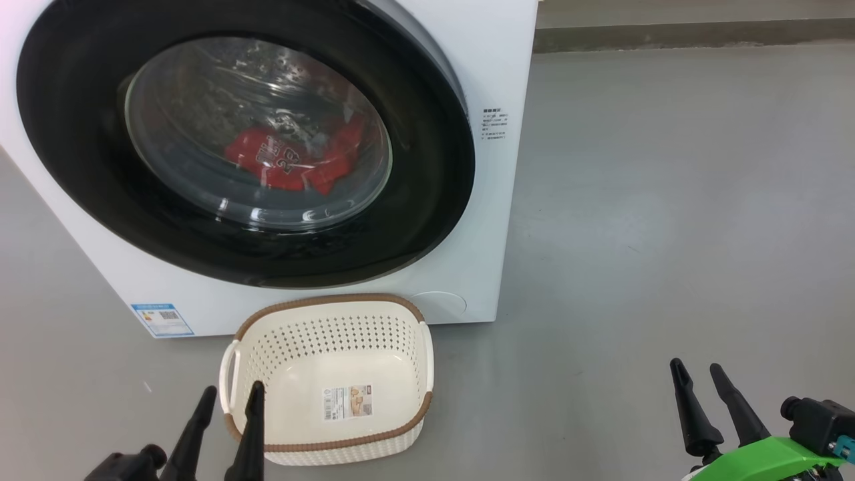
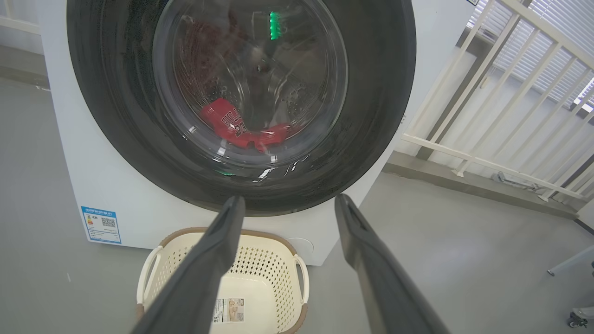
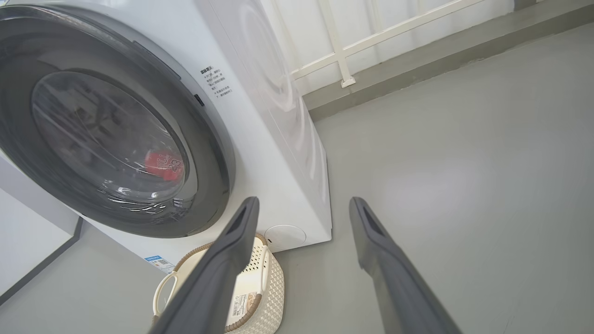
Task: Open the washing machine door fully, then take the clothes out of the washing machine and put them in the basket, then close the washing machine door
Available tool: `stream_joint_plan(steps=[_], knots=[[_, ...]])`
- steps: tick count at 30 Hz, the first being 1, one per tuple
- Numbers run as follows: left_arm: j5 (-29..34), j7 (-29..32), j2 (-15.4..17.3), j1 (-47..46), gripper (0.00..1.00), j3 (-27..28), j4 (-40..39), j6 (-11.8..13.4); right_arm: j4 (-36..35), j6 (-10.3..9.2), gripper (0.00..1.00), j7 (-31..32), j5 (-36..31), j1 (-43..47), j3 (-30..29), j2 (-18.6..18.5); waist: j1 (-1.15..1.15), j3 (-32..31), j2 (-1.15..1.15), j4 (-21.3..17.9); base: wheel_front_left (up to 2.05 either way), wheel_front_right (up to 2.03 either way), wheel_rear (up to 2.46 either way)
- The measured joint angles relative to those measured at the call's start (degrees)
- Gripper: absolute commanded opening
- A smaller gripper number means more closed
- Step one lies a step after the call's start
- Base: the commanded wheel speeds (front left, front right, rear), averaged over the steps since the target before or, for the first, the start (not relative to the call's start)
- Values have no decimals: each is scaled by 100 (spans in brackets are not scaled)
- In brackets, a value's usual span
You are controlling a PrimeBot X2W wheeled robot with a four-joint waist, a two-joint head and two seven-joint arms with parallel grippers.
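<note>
The white washing machine (image 1: 497, 60) stands in front of me with its round black-rimmed door (image 1: 427, 174) shut or nearly shut against its front. Through the glass bowl I see the red clothes (image 1: 294, 160), a jersey numbered 23, lying low in the drum; they also show as red clothes (image 2: 241, 127) and red clothes (image 3: 162, 162). The cream basket (image 1: 334, 321) with a brown rim sits empty on the floor just below the door. My left gripper (image 1: 230, 397) hangs open over the basket's near left corner. My right gripper (image 1: 698, 374) is open over bare floor, far right of the machine.
Grey floor (image 1: 668, 200) stretches to the right of the machine. A white railing (image 2: 501, 93) on a low kerb runs behind and to the side. A blue-and-white label (image 1: 162, 319) marks the machine's lower left front.
</note>
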Motion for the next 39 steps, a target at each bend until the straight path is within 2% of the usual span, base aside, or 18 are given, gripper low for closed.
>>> stream_joint_plan(steps=[31,39], knots=[[2031,-504,108,88,100,-125,-93,-8,-37,0,100,-503,-1563,242,5,-99,0,6,0,-22,0,0,0],[2007,-504,116,88,100,-111,111,-8,-49,0,100,-503,-1571,339,-91,-45,0,14,0,-51,0,0,0]])
